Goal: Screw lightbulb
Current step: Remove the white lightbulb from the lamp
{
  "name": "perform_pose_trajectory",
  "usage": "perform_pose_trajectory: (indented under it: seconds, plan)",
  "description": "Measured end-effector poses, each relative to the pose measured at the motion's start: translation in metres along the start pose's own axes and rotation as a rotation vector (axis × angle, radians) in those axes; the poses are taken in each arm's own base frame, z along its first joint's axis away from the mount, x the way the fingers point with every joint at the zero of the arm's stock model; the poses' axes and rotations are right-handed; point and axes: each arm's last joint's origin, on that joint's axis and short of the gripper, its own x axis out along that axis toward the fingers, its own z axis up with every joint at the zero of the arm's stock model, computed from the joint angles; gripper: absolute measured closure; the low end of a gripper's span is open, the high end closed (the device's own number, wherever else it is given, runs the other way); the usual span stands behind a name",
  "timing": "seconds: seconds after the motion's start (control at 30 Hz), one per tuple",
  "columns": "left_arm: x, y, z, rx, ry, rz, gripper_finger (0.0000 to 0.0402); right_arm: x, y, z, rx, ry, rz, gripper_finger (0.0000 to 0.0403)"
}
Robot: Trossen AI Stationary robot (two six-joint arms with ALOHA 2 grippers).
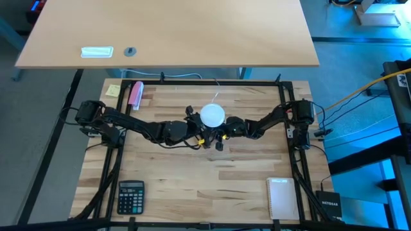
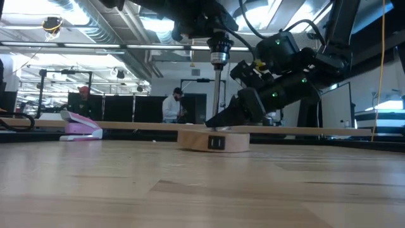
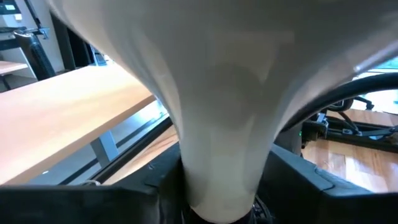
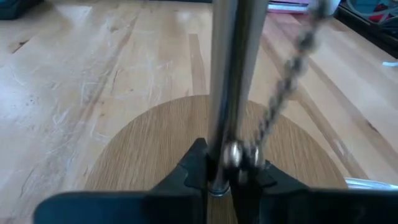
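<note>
Both my claws meet at the lamp, mid-worktop.

My right claw [image 4: 219, 180] is clamped on the thin metal stem [image 4: 229, 81] above the round wooden base [image 2: 212, 140]; my left claw [image 1: 196, 123] seemingly cups the white globe lightbulb [image 1: 212, 115] atop. Pink stapler [image 1: 135, 94], calculator [image 1: 131, 196], notepad [image 1: 281, 197] lie well apart.

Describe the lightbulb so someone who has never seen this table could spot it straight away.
Start at the butcher-block table and find where the two dark arms meet near its middle. The lightbulb sits there, atop a thin metal stem rising from a round wooden base. It is the only white globe; the calculator and notepad lie flat near the front edge.
</note>
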Motion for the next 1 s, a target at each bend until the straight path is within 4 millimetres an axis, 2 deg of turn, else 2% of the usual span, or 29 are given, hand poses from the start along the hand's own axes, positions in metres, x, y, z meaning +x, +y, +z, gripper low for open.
perform_pose_trajectory:
  seconds: [0.27, 0.43, 0.77, 0.9, 1.0]
  plan:
    - [-0.001, 0.000, 0.000, -0.018, 0.006, -0.003, 0.0152, 0.000, 0.000, 0.000, 0.006, 0.005, -0.003, 0.0362]
    - [-0.015, 0.005, 0.012, -0.016, 0.036, -0.023, 0.0122, 0.000, 0.000, -0.001, 0.008, 0.010, -0.006, 0.0362]
    - [-0.056, 0.039, 0.037, 0.000, 0.201, -0.158, 0.0120, 0.000, 0.000, -0.002, 0.008, 0.022, -0.006, 0.0362]
    - [-0.061, 0.057, 0.040, 0.039, 0.257, -0.190, 0.0121, 0.000, 0.000, -0.002, 0.007, 0.023, -0.004, 0.0362]
    - [-0.057, 0.072, 0.039, 0.065, 0.276, -0.239, 0.0121, 0.000, 0.000, -0.002, 0.006, 0.024, 0.001, 0.0362]
